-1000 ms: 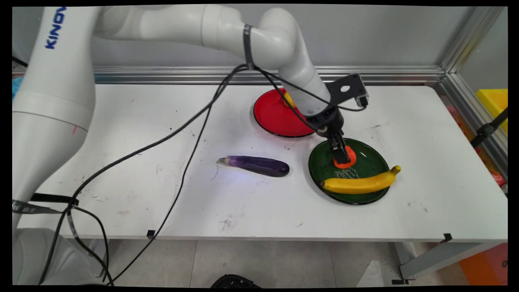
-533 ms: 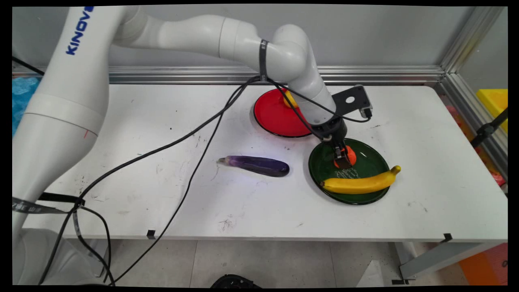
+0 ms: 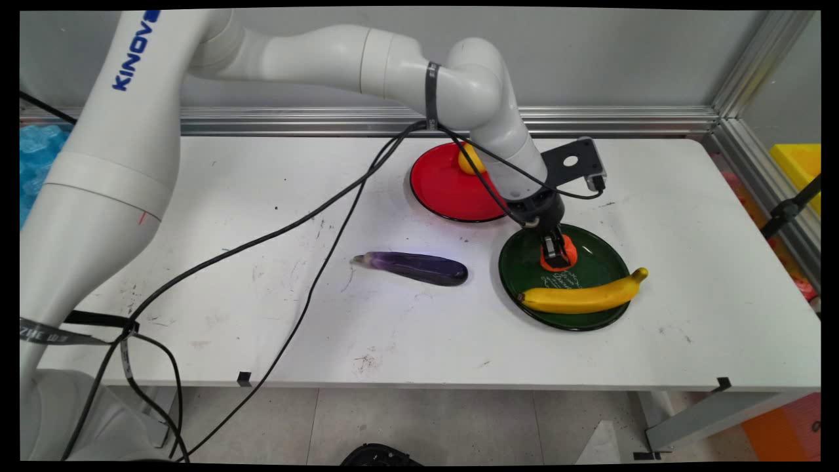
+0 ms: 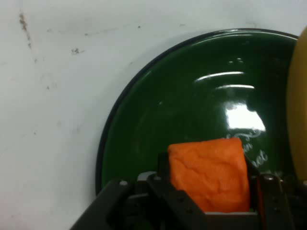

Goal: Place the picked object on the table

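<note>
1. Since half a second ago the gripper [image 3: 556, 252] has shifted slightly toward the far side of the green plate [image 3: 524, 265], the orange piece [image 3: 564, 252] going with it.
2. Nearest lies the banana [image 3: 580, 296], across the plate's near rim.
3. The gripper's fingers are clamped on the orange piece [image 4: 208, 175], over the plate [image 4: 158, 110].
4. The eggplant [image 3: 414, 267] lies well apart, left.
5. Farthest, a red plate [image 3: 440, 187] carries a yellow fruit [image 3: 467, 160].

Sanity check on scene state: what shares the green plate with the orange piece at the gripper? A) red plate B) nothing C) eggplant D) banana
D: the banana lies across the green plate in front of the orange piece; the eggplant lies on the table.
</note>
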Controlling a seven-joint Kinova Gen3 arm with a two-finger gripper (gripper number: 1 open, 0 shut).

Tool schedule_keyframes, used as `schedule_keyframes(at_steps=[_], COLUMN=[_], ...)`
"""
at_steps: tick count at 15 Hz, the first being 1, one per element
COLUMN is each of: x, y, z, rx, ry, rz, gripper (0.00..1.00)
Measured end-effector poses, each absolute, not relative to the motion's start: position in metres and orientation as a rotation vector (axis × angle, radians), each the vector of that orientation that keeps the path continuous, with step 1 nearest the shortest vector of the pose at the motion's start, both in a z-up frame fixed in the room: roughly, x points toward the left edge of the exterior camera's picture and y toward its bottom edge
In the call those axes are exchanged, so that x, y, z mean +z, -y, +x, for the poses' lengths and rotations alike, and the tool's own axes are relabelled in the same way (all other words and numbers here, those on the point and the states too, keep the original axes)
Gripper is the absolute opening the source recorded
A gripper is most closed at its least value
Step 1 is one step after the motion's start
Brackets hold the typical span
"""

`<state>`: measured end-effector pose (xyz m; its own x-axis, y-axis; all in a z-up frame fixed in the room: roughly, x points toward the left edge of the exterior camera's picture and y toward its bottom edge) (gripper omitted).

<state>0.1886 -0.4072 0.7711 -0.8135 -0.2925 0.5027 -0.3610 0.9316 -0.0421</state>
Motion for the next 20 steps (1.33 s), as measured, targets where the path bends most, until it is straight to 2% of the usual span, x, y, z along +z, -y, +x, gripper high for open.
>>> schedule_keyframes(at_steps=[7,12,16,20], x=[0.841,0.888,0.906,0.905], y=[0.389,0.35,0.313,0.276], z=[0.221,0.26,0.293,0.321], rx=[0.254,0.247,0.209,0.175], ry=[2.555,2.562,2.598,2.639], rz=[0.48,0.46,0.395,0.381], gripper=[0.0,0.0,0.0,0.0])
